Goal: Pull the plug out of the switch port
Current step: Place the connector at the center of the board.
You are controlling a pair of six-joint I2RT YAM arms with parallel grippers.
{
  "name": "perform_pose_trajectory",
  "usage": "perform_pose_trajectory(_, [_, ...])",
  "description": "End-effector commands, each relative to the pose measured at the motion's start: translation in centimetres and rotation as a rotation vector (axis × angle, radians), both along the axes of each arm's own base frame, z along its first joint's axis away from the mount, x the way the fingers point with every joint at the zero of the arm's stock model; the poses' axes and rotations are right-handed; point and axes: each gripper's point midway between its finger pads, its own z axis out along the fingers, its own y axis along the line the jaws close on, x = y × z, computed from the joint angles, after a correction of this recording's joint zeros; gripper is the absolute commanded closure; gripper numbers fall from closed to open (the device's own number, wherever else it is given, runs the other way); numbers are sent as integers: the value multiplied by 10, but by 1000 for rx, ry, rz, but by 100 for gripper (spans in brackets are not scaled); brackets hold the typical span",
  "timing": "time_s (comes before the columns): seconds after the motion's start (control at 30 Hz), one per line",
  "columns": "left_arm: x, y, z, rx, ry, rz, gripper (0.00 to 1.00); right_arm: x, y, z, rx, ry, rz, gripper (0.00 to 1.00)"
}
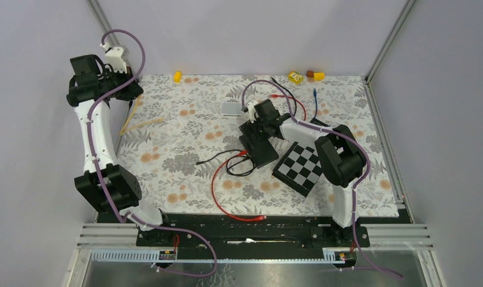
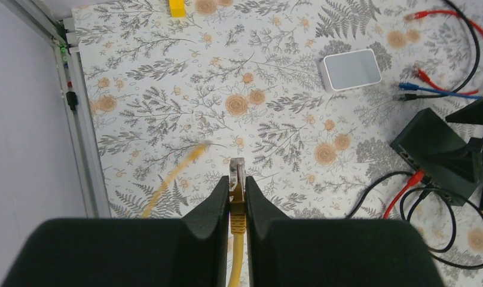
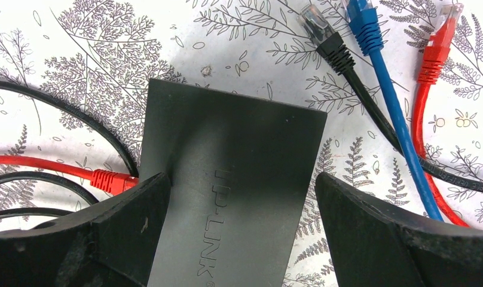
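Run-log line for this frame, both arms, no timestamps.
left gripper: shut on yellow cable plug, out of port | right gripper: open, astride black TP-Link switch box | red cable plug: in switch port

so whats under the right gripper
The black switch, framed by the open right gripper. A red plug and black cables meet its left edge; the ports themselves are hidden.

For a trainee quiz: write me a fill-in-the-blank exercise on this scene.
The held plug in the left gripper is ____.
The right gripper stands ____ astride the switch.
Between the black plug and red plug lies the loose plug coloured ____.
Missing: yellow; open; blue.
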Motion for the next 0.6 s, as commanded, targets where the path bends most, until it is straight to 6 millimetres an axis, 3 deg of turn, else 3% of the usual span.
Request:
perform_pose_trajectory(0.0, [6,-8,33,-76,-135,-16,100,-5,-10,-14,-56,49,9,2])
perform_pose_trajectory(0.17, [14,-20,32,-171,-187,-63,100,-5,-10,-15,-57,54,10,2])
perform_pose_trajectory(0.57, [34,14,-53,-141,-173,147,100,-6,-11,-17,-56,68,10,2])
